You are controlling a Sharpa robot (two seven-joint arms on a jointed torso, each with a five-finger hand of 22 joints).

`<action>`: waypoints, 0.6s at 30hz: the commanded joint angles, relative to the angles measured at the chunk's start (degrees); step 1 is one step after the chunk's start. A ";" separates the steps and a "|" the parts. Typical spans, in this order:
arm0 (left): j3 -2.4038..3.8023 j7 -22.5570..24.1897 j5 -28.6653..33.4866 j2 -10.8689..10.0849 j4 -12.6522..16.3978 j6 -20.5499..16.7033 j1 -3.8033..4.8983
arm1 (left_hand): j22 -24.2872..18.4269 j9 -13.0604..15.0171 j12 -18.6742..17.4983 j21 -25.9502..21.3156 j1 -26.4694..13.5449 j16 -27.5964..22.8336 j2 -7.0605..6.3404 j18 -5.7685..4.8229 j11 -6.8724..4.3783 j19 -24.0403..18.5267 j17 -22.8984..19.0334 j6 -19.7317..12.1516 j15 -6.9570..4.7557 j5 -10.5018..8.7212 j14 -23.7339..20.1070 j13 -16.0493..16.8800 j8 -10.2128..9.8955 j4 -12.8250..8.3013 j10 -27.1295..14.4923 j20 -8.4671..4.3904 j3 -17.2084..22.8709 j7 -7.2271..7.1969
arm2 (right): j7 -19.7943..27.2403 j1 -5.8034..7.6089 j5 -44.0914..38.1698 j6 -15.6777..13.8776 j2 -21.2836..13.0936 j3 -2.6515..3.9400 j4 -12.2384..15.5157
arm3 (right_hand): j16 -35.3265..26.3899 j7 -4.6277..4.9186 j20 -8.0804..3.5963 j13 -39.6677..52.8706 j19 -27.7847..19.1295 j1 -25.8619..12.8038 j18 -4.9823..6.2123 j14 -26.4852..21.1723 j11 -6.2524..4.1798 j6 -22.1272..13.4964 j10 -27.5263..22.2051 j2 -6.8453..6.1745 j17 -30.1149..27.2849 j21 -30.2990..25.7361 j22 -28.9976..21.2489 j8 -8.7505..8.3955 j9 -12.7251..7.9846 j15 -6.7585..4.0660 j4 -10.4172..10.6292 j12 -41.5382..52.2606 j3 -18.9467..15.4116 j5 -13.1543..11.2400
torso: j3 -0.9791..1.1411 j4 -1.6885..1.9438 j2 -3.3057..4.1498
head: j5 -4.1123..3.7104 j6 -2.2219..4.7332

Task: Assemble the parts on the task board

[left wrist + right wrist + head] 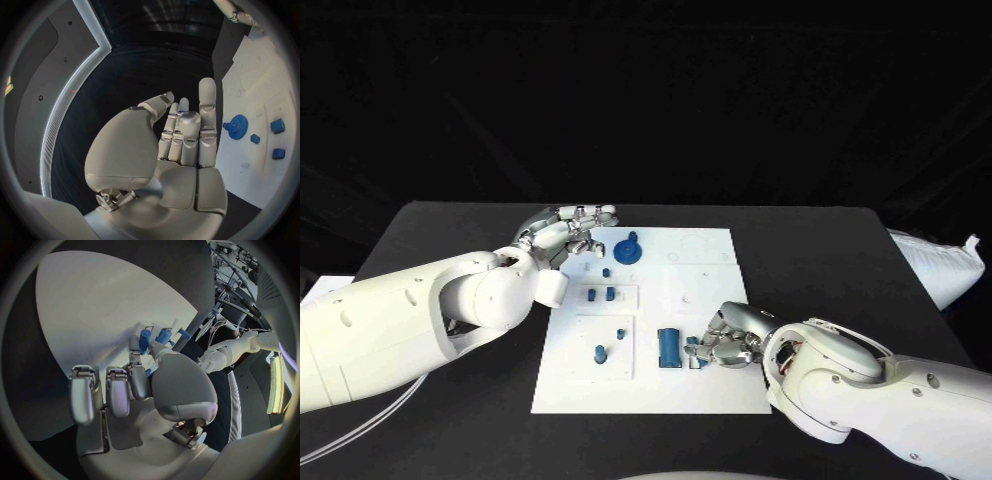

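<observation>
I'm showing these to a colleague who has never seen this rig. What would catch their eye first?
Probably the white task board in the middle of the black table, dotted with small blue parts, the blue gear near its far left corner standing out. Next, the two silver hands: the left hand at the board's far left corner beside the gear, the right hand low over the board's near right side.
</observation>
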 commanded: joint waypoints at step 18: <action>0.02 0.10 -0.21 0.00 0.12 0.94 0.02 | -0.07 0.01 0.26 -0.36 -0.30 0.06 0.37 1.02 0.04 -0.11 -0.12 -0.45 -0.02 -0.23 -0.28 -0.07 0.15 -0.04 -0.49 0.12 -0.40 -0.13 | 0.28 -0.21 -2.64 -0.23 -0.11 -0.13 0.69 | 0.53 -0.53 -0.81 9.56 3.44 -6.88 -0.96 5.54 -1.40 0.42 3.43 0.98 13.26 0.47 9.24 1.75 2.75 -0.84 4.76 1.26 -11.74 -5.97 | 0.01 -0.02 -0.02 | 0.06 -0.06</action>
